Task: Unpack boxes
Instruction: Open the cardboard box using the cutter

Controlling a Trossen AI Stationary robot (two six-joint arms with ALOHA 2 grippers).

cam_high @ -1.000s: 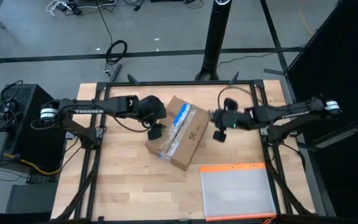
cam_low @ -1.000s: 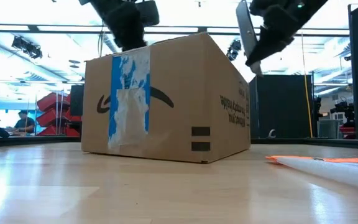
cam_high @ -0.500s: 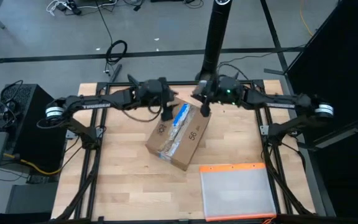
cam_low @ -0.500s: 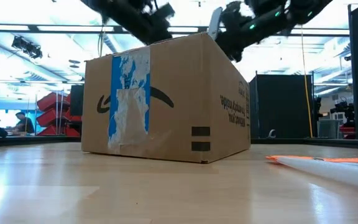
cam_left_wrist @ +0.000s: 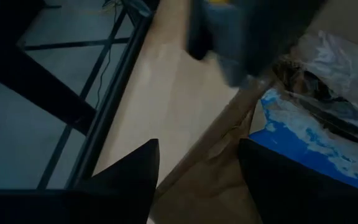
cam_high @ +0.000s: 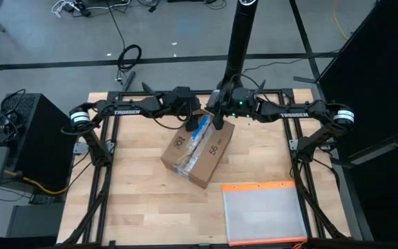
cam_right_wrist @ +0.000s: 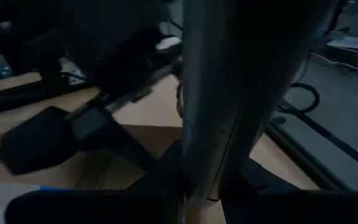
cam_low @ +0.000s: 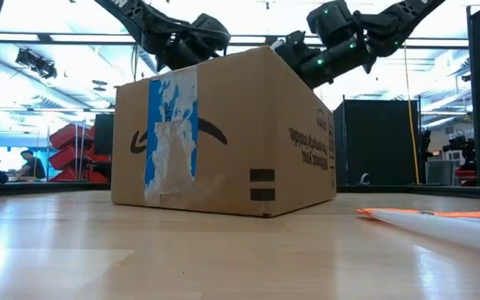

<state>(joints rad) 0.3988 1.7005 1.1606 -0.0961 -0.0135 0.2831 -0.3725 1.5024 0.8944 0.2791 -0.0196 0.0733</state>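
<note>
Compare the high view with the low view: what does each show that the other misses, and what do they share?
Only the high view shows the box's top with its "56" mark, and the whole clear pouch with its orange edge. Only the low view shows the box's side faces, with the curved arrow mark and the black bars, and the room behind. Both show the box's blue-and-white label, and the left gripper and right gripper at its far top edge.

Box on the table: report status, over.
Both end effectors at the box's far edge: left end effector open, right end effector shut on a flat metal tool. Box still taped. Pouch lies clear, near side.
</note>
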